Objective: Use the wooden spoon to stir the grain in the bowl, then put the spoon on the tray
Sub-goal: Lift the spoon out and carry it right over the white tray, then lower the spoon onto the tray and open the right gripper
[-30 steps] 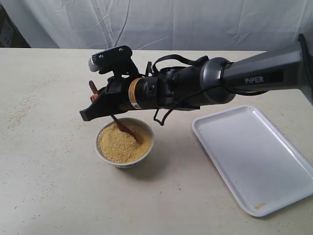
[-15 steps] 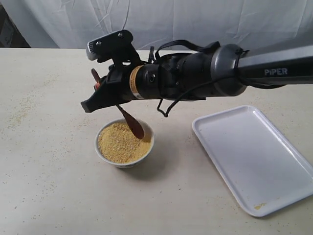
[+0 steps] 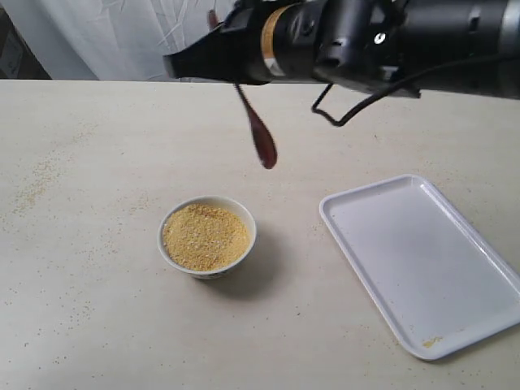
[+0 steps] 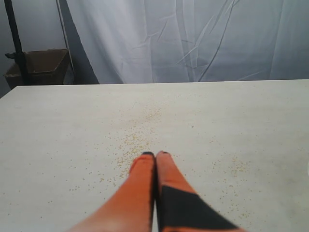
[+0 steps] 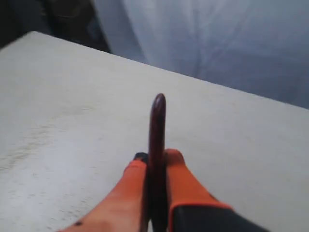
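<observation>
Right gripper [image 5: 155, 158] clamps wooden spoon [image 3: 260, 138] by slim handle; light, stiff, glossy, probably slippery. Tray [image 3: 422, 268] at bowl's [image 3: 207, 271] 3 o'clock.

Open table [image 3: 97, 317] between bowl [image 3: 203, 272] and tray [image 3: 422, 260]; wooden spoon [image 3: 258, 134] hanging above.

You had nothing to read at this moment: no lettering, label, brand, number or sign was legible in any view.

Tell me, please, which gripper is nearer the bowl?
Right. The right gripper, holding the wooden spoon, hangs above the bowl; the left gripper, shut, sits outside the exterior view.
</observation>
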You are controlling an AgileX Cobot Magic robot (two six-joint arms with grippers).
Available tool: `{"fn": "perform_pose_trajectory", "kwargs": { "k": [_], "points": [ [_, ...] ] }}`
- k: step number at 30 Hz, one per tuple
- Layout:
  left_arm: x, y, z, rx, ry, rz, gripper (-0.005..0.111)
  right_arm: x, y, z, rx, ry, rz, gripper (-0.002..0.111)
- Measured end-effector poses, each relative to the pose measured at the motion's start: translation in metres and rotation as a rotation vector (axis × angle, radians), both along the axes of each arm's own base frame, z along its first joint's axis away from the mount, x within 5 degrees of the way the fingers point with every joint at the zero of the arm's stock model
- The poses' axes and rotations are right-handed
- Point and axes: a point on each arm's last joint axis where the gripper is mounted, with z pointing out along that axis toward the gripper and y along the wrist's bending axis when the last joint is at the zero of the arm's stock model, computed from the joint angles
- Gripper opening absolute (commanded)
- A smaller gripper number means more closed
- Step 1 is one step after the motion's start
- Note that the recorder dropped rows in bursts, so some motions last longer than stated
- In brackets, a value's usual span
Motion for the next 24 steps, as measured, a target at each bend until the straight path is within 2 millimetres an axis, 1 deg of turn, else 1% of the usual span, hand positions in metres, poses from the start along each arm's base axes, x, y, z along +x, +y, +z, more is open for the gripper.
{"fn": "perform_pose_trajectory", "kwargs": {
  "k": [2,4,6,8,10,12,14,16,19,20,24],
  "points": [
    [0.0,0.0,0.0,0.0,0.0,0.0,0.0,0.005,-0.021,0.001,-0.067,0.054,-0.091,-0.001],
    [0.0,0.0,0.0,0.0,0.0,0.0,0.0,0.01,-0.04,-0.005,-0.125,0.154,-0.133,-0.001],
    [0.0,0.0,0.0,0.0,0.0,0.0,0.0,0.012,-0.058,-0.015,-0.197,0.289,-0.095,-0.001],
    [0.0,0.0,0.0,0.0,0.0,0.0,0.0,0.011,-0.072,-0.026,-0.235,0.443,-0.001,-0.001],
    [0.0,0.0,0.0,0.0,0.0,0.0,0.0,0.01,-0.085,-0.035,-0.222,0.586,0.116,-0.001],
    [0.0,0.0,0.0,0.0,0.0,0.0,0.0,0.013,-0.098,-0.042,-0.16,0.69,0.202,-0.001],
    [0.0,0.0,0.0,0.0,0.0,0.0,0.0,0.021,-0.112,-0.046,-0.096,0.729,0.211,-0.001],
    [0.0,0.0,0.0,0.0,0.0,0.0,0.0,0.032,-0.13,-0.052,-0.056,0.745,0.168,-0.001],
    [0.0,0.0,0.0,0.0,0.0,0.0,0.0,0.039,-0.151,-0.074,-0.026,0.786,0.095,-0.001],
    [0.0,0.0,0.0,0.0,0.0,0.0,0.0,0.04,-0.156,-0.084,-0.02,0.801,0.065,-0.001],
    [0.0,0.0,0.0,0.0,0.0,0.0,0.0,0.037,-0.164,-0.125,-0.027,0.865,-0.008,-0.001]
  ]
}}
